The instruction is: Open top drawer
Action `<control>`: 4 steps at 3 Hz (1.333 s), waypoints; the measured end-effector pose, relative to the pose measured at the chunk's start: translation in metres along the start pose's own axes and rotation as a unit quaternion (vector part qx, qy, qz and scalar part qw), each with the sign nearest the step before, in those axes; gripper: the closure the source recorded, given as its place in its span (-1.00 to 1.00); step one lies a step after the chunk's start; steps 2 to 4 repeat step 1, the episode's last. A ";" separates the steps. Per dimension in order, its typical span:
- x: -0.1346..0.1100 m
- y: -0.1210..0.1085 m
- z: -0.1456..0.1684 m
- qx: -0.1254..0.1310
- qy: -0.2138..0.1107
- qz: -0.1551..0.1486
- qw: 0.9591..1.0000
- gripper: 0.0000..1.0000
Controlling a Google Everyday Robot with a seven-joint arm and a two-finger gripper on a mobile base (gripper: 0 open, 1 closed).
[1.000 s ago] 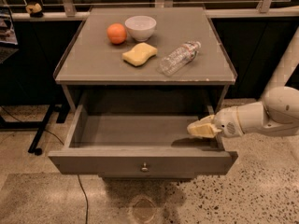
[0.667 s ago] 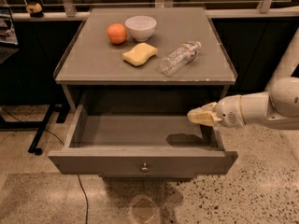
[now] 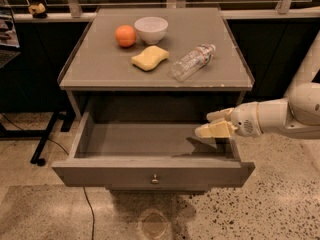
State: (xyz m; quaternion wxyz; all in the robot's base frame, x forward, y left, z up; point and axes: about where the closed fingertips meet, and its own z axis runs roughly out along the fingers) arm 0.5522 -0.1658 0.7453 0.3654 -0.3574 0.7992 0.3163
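Note:
The top drawer point(image 3: 150, 173) of a grey cabinet stands pulled far out, its grey inside bare, with a small round metal knob point(image 3: 155, 178) at the centre of its front. My gripper point(image 3: 209, 124) hangs over the drawer's right side, just below the cabinet top, its two pale fingers point(image 3: 214, 129) pointing left. The fingers are apart and hold nothing. It touches neither the knob nor the drawer front. The white arm point(image 3: 285, 115) reaches in from the right.
On the cabinet top point(image 3: 100, 64) lie an orange point(image 3: 125, 35), a white bowl point(image 3: 151, 29), a yellow sponge point(image 3: 150, 57) and a clear plastic bottle point(image 3: 192, 62) on its side. A black stand's legs point(image 3: 45, 139) are at the left on the speckled floor.
My gripper has risen over the open drawer's right side. The drawer has not moved.

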 end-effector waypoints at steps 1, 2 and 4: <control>0.000 0.000 0.000 0.000 0.000 0.000 1.000 -1.00; 0.000 0.000 0.000 0.000 0.000 0.000 1.000 -1.00; 0.000 0.000 0.000 0.000 0.000 0.000 1.000 -1.00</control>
